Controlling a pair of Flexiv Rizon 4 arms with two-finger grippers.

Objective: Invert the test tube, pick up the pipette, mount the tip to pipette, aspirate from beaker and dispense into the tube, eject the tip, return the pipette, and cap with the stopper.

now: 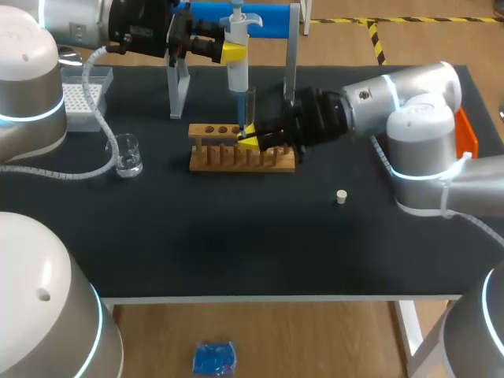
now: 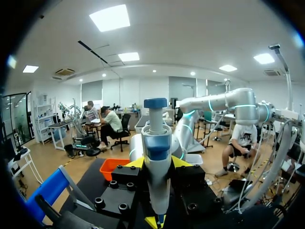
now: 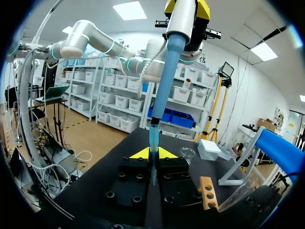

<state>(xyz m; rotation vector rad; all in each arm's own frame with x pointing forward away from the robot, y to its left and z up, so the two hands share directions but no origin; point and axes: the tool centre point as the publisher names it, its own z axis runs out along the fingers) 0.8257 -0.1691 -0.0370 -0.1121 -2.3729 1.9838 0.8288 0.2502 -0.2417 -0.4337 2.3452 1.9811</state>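
1. Left gripper (image 1: 234, 53) is clamped on the pipette (image 1: 237, 67). It holds the body upright, yellow tips on either side, plunger on top.
2. Right gripper (image 1: 247, 140) is closed around the pipette tip (image 1: 251, 106). The tube is upright in the wooden rack (image 1: 260, 161).
3. The pipette sits directly over the tip. In the right wrist view its blue shaft runs down to the clear tip between the yellow fingers. I can't tell the liquid level.
4. Beaker (image 1: 128, 156) is on the table (image 1: 236, 244) on the left arm's side of the rack, well apart from it.
5. Tip box (image 1: 79, 98) is behind the beaker, near the table's far left corner.
6. Pipette stand (image 1: 178, 87) is behind the rack, with no pipette hanging on it.
7. Stopper (image 1: 341, 197) lies loose on the mat toward the right arm, in front of the rack and apart from it.
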